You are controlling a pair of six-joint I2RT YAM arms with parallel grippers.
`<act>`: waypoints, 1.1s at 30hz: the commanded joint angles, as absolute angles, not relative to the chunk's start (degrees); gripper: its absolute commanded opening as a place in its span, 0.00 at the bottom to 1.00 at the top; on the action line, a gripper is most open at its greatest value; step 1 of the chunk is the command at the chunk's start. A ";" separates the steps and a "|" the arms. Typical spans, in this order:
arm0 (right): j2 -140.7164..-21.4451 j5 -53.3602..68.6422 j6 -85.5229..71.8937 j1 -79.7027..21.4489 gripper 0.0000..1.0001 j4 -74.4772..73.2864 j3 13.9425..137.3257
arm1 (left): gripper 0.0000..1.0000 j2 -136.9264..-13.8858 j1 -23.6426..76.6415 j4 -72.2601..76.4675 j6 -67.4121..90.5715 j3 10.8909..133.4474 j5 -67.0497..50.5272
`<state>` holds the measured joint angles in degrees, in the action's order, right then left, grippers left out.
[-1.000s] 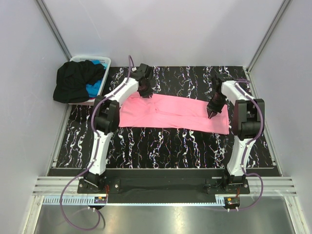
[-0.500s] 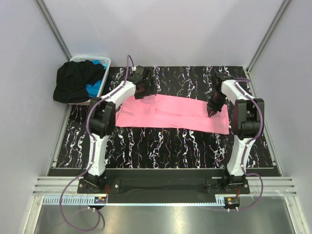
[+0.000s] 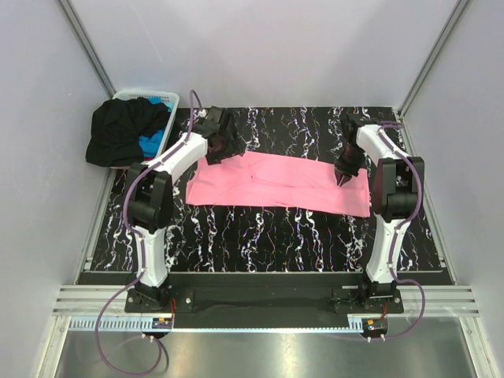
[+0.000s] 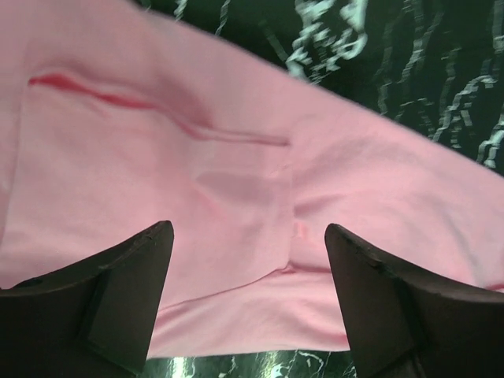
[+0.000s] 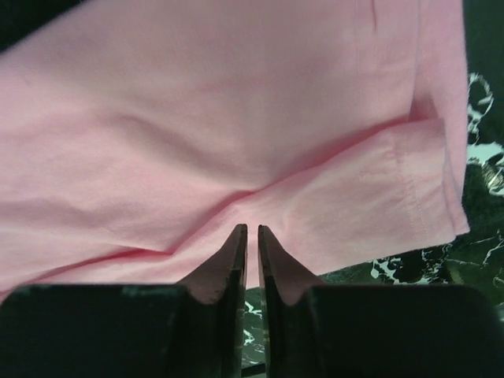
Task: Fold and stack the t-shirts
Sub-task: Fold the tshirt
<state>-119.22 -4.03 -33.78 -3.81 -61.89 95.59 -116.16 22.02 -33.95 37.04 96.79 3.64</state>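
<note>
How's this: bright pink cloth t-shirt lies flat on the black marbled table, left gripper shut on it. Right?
No. The left gripper is open over the bright pink cloth t-shirt, not shut on it; the left wrist view shows this. The rest holds.

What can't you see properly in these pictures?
Bright blue cloth shirt: top view, the black cloth shirt covers most of it.
White slotted plastic basket: top view, only its rim shows past those shirts.
Bright pink cloth shirt: its far left corner sits under the left hand in the top view; both wrist views cut it off at their edges.
</note>
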 commanded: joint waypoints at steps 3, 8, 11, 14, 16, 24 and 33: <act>-123.66 -10.62 -30.77 -3.78 0.27 -65.39 105.98 | 0.83 -113.38 21.45 -42.27 42.18 94.48 3.08; -124.72 -13.36 -27.87 -3.87 0.52 -63.56 108.81 | 0.82 -114.26 21.45 -45.08 43.33 94.31 2.02; -124.28 -11.52 -27.42 -3.78 0.54 -61.53 107.06 | 0.83 -115.40 21.45 -47.54 42.98 95.97 3.95; -123.31 -7.92 -27.16 -3.78 0.53 -59.25 103.63 | 0.82 -117.50 21.27 -50.35 42.89 98.34 5.10; -122.08 -5.20 -26.98 -3.78 0.52 -58.01 100.82 | 0.82 -119.17 21.18 -51.76 43.15 99.75 5.27; -119.36 -2.82 -26.98 -4.39 0.48 -53.62 94.40 | 0.82 -122.95 20.66 -55.72 43.33 102.83 6.33; -120.49 -2.11 -27.95 -5.18 0.47 -51.68 92.37 | 0.82 -126.82 18.90 -58.09 43.16 105.72 5.71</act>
<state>-122.54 -3.36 -27.66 -4.25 -53.28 92.95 -125.99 19.66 -56.73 43.13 102.26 4.80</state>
